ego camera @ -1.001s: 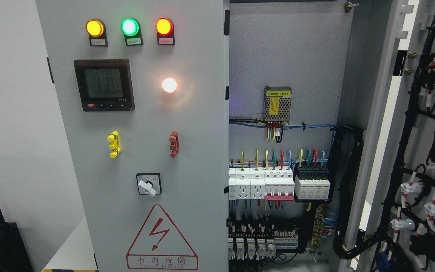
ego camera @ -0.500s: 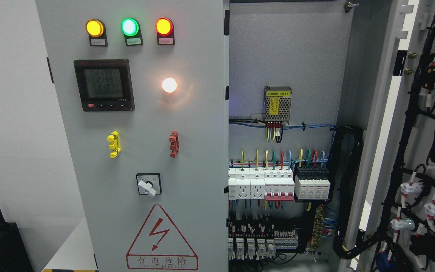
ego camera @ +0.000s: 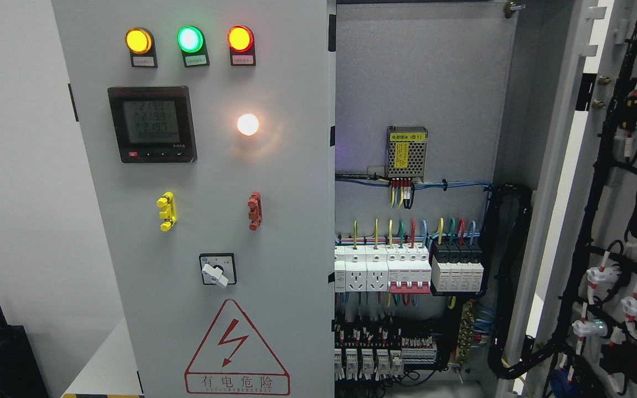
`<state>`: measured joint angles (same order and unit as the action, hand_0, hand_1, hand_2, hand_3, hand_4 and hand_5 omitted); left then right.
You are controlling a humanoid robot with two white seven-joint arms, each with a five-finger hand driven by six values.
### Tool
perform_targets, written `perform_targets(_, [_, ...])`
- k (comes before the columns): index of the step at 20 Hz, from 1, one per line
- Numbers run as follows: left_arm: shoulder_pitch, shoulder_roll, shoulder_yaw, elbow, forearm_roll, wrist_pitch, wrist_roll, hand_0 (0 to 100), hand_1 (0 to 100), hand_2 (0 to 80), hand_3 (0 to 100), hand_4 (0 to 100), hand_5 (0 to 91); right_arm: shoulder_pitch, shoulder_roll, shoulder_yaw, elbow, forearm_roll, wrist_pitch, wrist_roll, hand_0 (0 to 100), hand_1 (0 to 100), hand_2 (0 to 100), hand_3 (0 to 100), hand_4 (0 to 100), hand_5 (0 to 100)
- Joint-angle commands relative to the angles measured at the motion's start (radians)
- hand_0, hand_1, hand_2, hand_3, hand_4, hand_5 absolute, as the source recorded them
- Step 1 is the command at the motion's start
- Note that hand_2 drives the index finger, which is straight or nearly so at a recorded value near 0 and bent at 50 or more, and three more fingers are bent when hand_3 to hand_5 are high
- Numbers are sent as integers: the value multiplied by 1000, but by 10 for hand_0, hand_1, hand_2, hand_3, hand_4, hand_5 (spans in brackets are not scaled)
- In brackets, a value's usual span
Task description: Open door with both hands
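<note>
A grey electrical cabinet fills the head view. Its left door (ego camera: 274, 182) is closed and carries yellow, green and red lamps, a digital meter (ego camera: 151, 124), a lit white lamp (ego camera: 247, 124), a yellow handle (ego camera: 167, 211), a red handle (ego camera: 255, 210), a rotary switch (ego camera: 217, 269) and a warning triangle. The right door (ego camera: 617, 221) is swung wide open at the picture's right, with its wired inner face showing. Inside the cabinet I see breakers (ego camera: 407, 268), a power supply (ego camera: 406, 152) and coloured wires. Neither of my hands or arms shows.
A white wall lies to the left of the cabinet. A black object (ego camera: 3, 354) sits at the lower left, with a pale surface edge beside it. Black cable bundles (ego camera: 512, 276) hang along the open door's hinge side.
</note>
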<state>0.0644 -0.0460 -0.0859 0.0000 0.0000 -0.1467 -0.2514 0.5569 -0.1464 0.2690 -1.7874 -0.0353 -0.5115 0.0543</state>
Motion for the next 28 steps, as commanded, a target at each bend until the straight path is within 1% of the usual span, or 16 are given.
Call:
perform_targets(1, [0,0,0,-18,-25,-1,0,0,0,0,0,33,0,-119,-4,6,-12,0,22,-1,0,0,0,0,0,0])
perform_targets(5, [0,0,0,-18,-25,-1,0,0,0,0,0,33,0,-190,-2,-1,-9,-3,93,-2,0,0,0,0,0,0])
perform_targets(10, [0,0,0,-18,-25,-1,0,0,0,0,0,33,0,-265,14,15,-10,-3,140,-2,0,0,0,0,0,0])
perform_targets(12, [0,0,0,-18,-25,-1,0,0,0,0,0,33,0,-299,28,15,-10,-3,148,-2,0,0,0,0,0,0])
perform_targets(15, [0,0,0,-18,-25,-1,0,0,0,0,0,33,0,-337,30,15,0,-5,201,-1,0,0,0,0,0,0])
perform_targets(18, [0,0,0,-18,-25,-1,0,0,0,0,0,33,0,-385,33,16,11,-17,212,-1,0,0,0,0,0,0])
perform_targets(20, [0,-1,0,-18,-25,-1,0,0,0,0,0,33,0,-405,33,22,16,-44,240,-1,0,0,0,0,0,0])
perform_targets(22, [0,0,0,-18,-25,-1,0,0,0,0,0,33,0,-439,33,29,33,-84,245,-1,0,0,0,0,0,0])
perform_targets(26, [0,0,0,-18,-25,-1,0,0,0,0,0,33,0,-482,33,42,36,-91,252,-1,0,0,0,0,0,0])
perform_targets(28, [0,0,0,-18,-25,-1,0,0,0,0,0,33,0,-502,36,56,36,-91,287,-1,0,0,0,0,0,0])
